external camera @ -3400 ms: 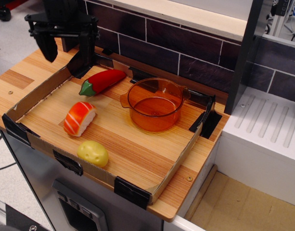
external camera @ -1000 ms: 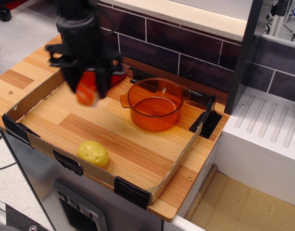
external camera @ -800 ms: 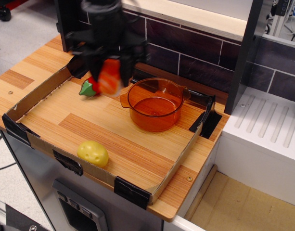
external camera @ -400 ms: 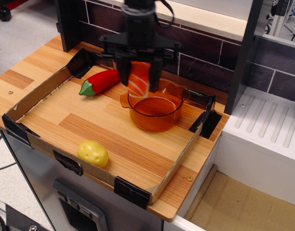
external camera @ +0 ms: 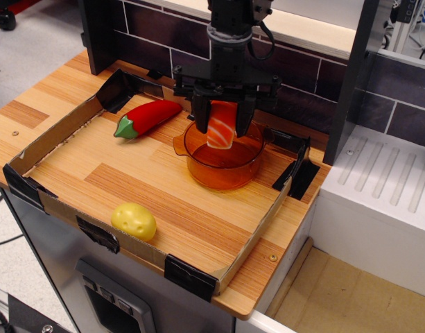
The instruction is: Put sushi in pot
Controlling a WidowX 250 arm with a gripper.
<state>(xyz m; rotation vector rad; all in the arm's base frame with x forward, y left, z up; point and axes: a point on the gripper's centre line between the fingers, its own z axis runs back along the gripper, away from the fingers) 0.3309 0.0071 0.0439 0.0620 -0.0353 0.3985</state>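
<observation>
The sushi, orange with white stripes, hangs on end between my fingers. My gripper is shut on it and holds it directly over the opening of the amber transparent pot, at about rim height. The pot stands at the back right of the cardboard-edged wooden tray. The sushi's lower end overlaps the pot's rim in this view; I cannot tell whether it touches the pot's bottom.
A red chilli pepper with a green stem lies left of the pot. A yellow potato sits near the tray's front wall. A dark tiled wall rises behind, and a white drainer lies to the right.
My gripper picked the sushi up from the tray's left side and carried it right and back, past the chilli, to above the pot, then lowered it a little.
</observation>
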